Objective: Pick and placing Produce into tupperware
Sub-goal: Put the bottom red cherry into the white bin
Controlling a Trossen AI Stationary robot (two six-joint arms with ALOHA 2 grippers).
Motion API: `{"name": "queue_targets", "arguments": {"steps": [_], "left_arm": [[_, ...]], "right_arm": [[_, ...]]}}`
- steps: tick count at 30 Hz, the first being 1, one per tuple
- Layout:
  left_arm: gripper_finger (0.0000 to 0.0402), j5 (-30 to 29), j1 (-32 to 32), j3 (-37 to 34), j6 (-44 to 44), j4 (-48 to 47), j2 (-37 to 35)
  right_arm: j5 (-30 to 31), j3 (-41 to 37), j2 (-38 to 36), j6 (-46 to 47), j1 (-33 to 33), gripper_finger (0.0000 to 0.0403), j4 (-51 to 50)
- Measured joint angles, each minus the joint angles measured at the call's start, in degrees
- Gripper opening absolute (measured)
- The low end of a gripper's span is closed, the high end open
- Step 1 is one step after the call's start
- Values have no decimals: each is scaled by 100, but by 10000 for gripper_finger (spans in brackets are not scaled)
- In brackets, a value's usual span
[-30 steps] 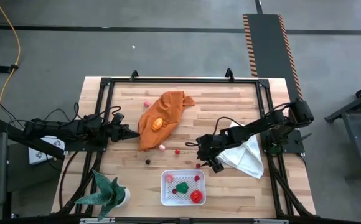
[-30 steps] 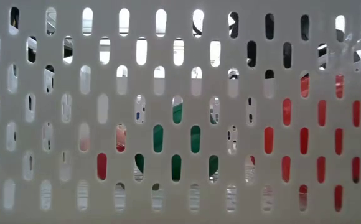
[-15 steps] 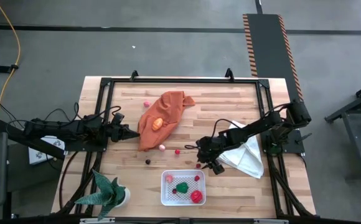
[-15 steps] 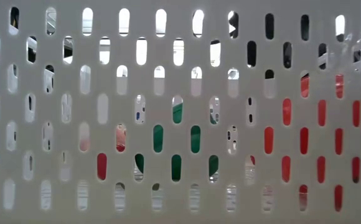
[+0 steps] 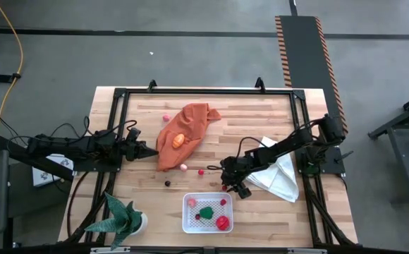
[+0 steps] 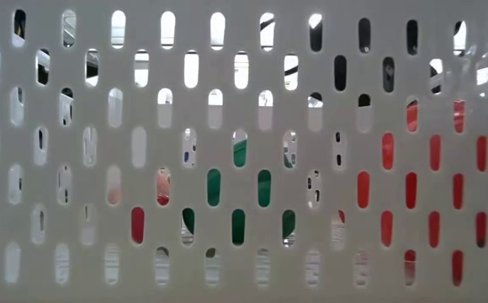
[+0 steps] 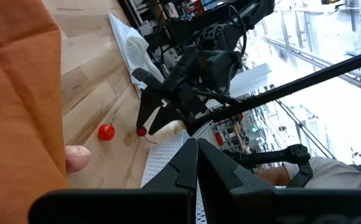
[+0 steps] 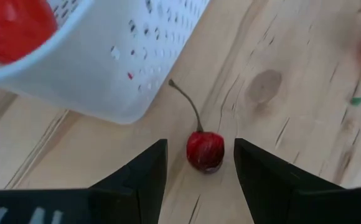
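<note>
The white tupperware point(image 5: 207, 212) stands near the table's near edge and holds a green piece point(image 5: 206, 211), a red piece point(image 5: 223, 223) and small red ones. A red cherry point(image 8: 205, 151) with a stem lies on the wood just beyond the tupperware's far right corner point(image 8: 106, 68). My right gripper point(image 8: 199, 143) is open, one finger on either side of the cherry, with a gap showing on both sides. More produce lies loose: a red piece point(image 5: 200, 171), a pink piece point(image 5: 183, 167), a dark berry point(image 5: 167, 183). My left gripper point(image 5: 147, 151) waits shut at the table's left.
An orange cloth point(image 5: 183, 130) with an orange piece point(image 5: 178, 140) on it lies mid-table, and another pink piece point(image 5: 166, 116) beyond it. A white folded cloth point(image 5: 278, 175) lies under my right arm. A potted plant point(image 5: 123, 219) stands at the near left corner. The tupperware's perforated wall point(image 6: 84, 168) fills the low view.
My right gripper has moved down a little toward the table, to the cherry by the tupperware's far edge. The cherry and the other produce have stayed where they were.
</note>
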Motion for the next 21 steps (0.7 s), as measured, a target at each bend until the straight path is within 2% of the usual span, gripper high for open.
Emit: {"name": "queue_targets", "arguments": {"steps": [21], "left_arm": [[1, 0, 0, 0, 0, -3, 2]], "right_arm": [[179, 0, 28, -12, 0, 177, 1]]}}
